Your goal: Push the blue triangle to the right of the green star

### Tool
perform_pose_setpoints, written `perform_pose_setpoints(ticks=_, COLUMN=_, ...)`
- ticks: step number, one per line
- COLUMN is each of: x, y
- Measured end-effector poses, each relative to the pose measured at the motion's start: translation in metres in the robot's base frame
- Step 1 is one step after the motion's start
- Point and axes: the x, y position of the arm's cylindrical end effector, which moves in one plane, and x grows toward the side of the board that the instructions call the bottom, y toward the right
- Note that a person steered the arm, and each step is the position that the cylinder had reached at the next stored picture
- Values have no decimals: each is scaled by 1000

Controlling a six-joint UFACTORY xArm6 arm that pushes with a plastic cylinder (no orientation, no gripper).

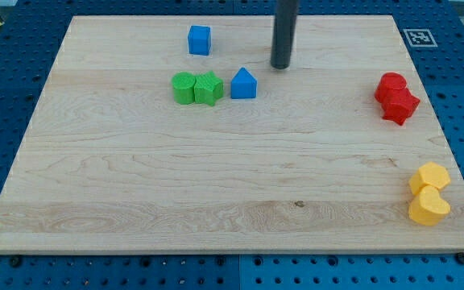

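The blue triangle (244, 84) lies on the wooden board (216, 185) near the view's top centre. Just to its left is the green star (209, 88), with a small gap between them. A second green block (184, 87), rounded in shape, touches the star's left side. My tip (280, 66) is up and to the right of the blue triangle, a short way off and not touching it. The dark rod rises from it out of the view's top.
A blue cube (199, 39) sits above the green blocks. Two red blocks (396, 97) touch at the view's right. Two yellow blocks (429, 192) touch at the bottom right. A printed marker tag (418, 36) is beyond the board's top right corner.
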Motion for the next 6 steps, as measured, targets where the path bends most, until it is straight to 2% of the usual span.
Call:
perform_pose_setpoints(ticks=1, x=16, y=31)
perform_pose_setpoints(ticks=2, x=40, y=9)
perform_pose_setpoints(ticks=4, x=36, y=-54)
perform_pose_setpoints(ticks=5, x=23, y=-58)
perform_pose_setpoints(ticks=6, x=30, y=-74)
